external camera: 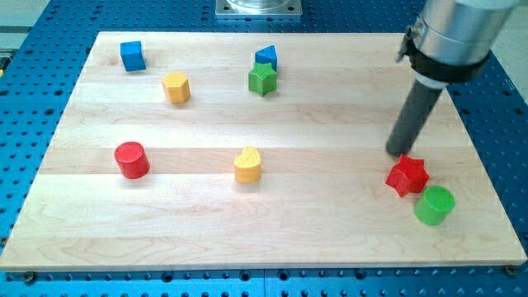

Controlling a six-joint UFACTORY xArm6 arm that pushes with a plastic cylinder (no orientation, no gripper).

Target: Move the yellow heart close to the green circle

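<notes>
My tip [395, 153] rests on the wooden board [330, 239], bare and holding nothing, just above and left of the red star [407, 176]; whether it touches the star I cannot tell. The green circle [435, 205] sits just below and right of that star, nearly touching it. The yellow heart [247, 164] lies well to the star's left, near the board's middle. Farther left of the star stands a red cylinder [131, 159]. Toward the view's top, far from the star, are a green star [262, 79], a blue block [266, 58] touching it, a yellow block [176, 87] and a blue cube [132, 55].
</notes>
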